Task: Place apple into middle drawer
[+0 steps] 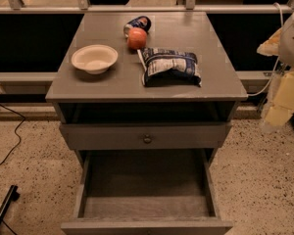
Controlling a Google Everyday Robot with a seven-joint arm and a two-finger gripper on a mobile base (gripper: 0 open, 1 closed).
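Observation:
The apple [136,38], small, round and red-orange, sits on the grey cabinet top [112,82] near the back middle. It touches a blue soda can [137,23] lying on its side behind it. The middle drawer [146,207] is the deep grey box pulled out at the bottom, and its plank floor is bare. My gripper [280,99] shows as a blurred white and yellowish shape at the right edge, beside the cabinet and well away from the apple. It holds nothing that I can see.
A white bowl [94,58] stands on the left of the top. A blue and white snack bag [169,66] lies right of centre, just in front of the apple. A shallower drawer front with a round knob [147,139] sits above the open drawer. Cables [7,131] lie on the floor at the left.

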